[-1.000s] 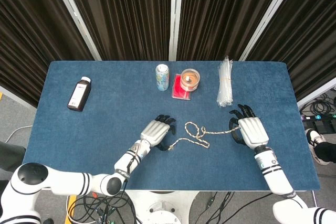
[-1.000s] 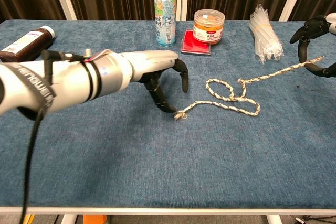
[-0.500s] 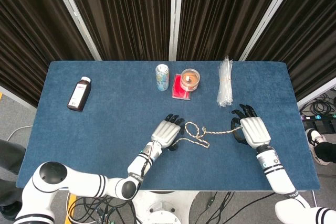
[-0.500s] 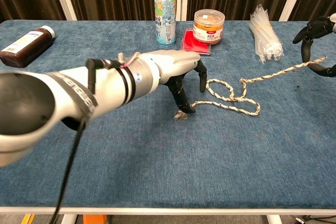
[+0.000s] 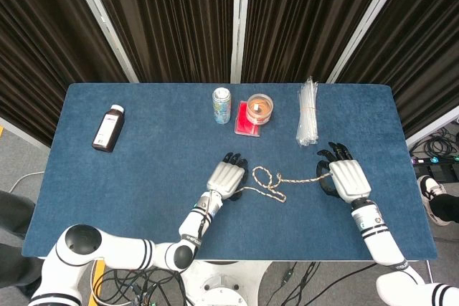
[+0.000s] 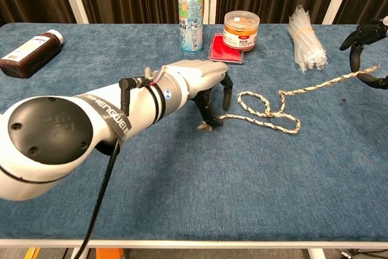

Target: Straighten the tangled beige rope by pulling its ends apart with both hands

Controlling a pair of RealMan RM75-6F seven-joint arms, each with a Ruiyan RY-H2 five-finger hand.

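Beige rope [image 6: 267,110] runs between your hands: your left hand [image 6: 203,86] is closing on it near its frayed end, and your right hand [image 6: 367,47] pinches the far end, lifted. The loops between are tangled, ready for pulling.

Rope lay across the table's near middle, between the two hands.
The rope [image 5: 276,181] ran from the left hand [image 5: 226,178] rightward to the right hand [image 5: 345,179]. Behind it, along the table's [image 5: 143,198] far side, stood a can [image 5: 221,105], a jar [image 5: 259,109] and a tube bundle [image 5: 308,112]; a bottle [image 5: 109,128] lay far left.
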